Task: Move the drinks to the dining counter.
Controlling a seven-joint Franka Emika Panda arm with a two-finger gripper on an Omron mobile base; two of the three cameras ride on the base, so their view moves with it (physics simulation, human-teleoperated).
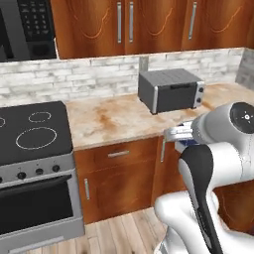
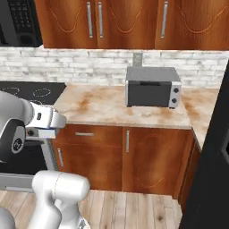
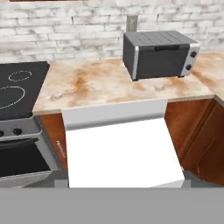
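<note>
One long stretch of beige-and-rust marbled counter takes up most of what we see, running across the middle of both base views against a white brick wall. Brown wooden wall cabinets line the top of the frame, and matching base cabinets sit under the counter. A black-topped stove fills the lower left of the left base view, touching the counter's left end, with a dark microwave in the upper left corner above it. A grey toaster oven stands upright on the counter, towards the back and right of centre, close to the brick.

We find the milk carton in the lower middle of the hand view, a broad white shape right in front of the camera, covering the counter's front edge and the cabinet fronts below it. In the left base view a bit of blue shows at the hand, right of centre, off the counter's front edge. The gripper is clamped on the carton, its jaws standing wide on either side of it.
</note>
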